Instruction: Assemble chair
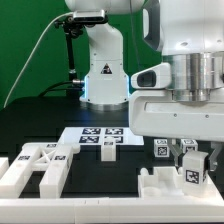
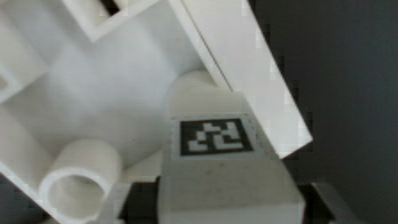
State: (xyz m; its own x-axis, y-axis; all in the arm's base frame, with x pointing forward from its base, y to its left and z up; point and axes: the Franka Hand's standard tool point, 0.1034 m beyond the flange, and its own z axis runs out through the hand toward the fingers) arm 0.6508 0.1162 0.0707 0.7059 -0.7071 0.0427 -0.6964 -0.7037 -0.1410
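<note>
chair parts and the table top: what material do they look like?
Chair parts: probably moulded or printed plastic. They are uniform white and matte with a slight sheen, and have thick blocky edges. Their tags: they look like flat printed black-and-white labels; paper or film, cannot tell. Table top: black and matte with no glare; cloth or mat, unclear.
</note>
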